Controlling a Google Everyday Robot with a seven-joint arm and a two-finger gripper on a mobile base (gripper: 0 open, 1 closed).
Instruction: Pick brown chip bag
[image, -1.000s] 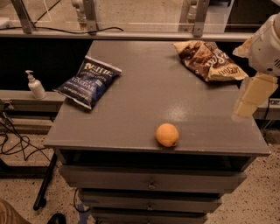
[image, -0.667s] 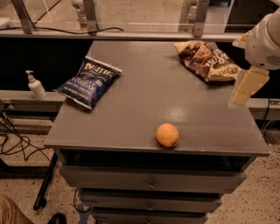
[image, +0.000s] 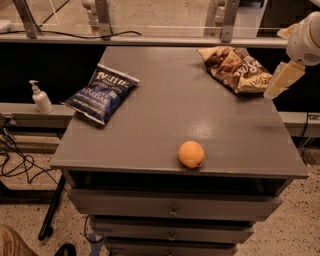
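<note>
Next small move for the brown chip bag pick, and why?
Probably slide the gripper leftward in the view, over the middle of the brown chip bag. The gripper hangs at the right edge of the table, beside the bag's right end rather than above it.

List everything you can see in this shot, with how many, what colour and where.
brown chip bag: one, dark brown with tan edges, far right of the table top
blue chip bag: one, dark blue with white lettering, left side of the table, overhanging its edge
orange: one, orange, near the front edge, right of centre
table: one, grey, centre of view
drawers: three fronts showing, grey, under the table top
pump bottle: one, white, on the ledge left of the table
cables: several, black, on the floor at lower left
gripper: one, cream and white, at the right edge, just right of the brown chip bag
</note>
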